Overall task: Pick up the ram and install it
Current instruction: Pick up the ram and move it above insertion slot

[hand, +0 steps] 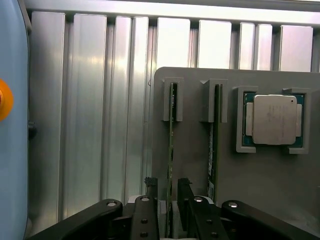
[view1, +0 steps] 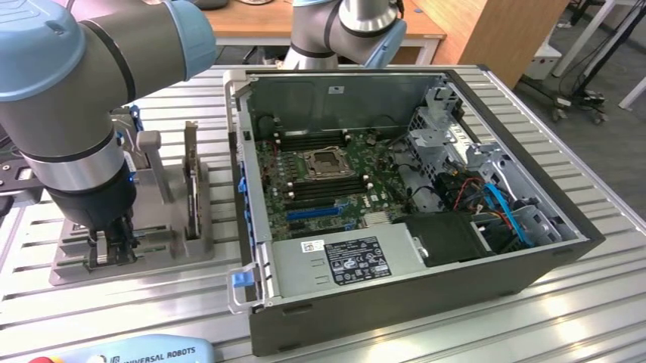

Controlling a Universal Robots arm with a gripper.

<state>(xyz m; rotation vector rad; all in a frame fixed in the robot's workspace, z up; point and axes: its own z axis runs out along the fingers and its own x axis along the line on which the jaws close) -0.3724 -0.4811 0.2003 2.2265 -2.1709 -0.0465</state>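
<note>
Two green ram sticks stand on edge in slots of a grey holder [hand: 280, 190]. My gripper [hand: 170, 202] has come down over the ram [hand: 171, 150] nearest the holder's edge, with one black finger on each side of it and a narrow gap showing on both sides. The second ram stick [hand: 215, 140] stands one slot over. In the exterior view the gripper [view1: 109, 246] is low over the holder [view1: 151, 265], at the exterior view's left of the open computer case [view1: 404, 302]. The motherboard's long memory slots [view1: 302, 138] lie beside the processor socket [view1: 328, 161].
A square silver processor chip [hand: 274, 120] sits in a corner pocket of the holder. An upright board [view1: 190, 181] stands in the holder between the arm and the case wall. A blue teach pendant [view1: 131, 352] lies at the table's front edge. A second robot base [view1: 343, 30] stands behind the case.
</note>
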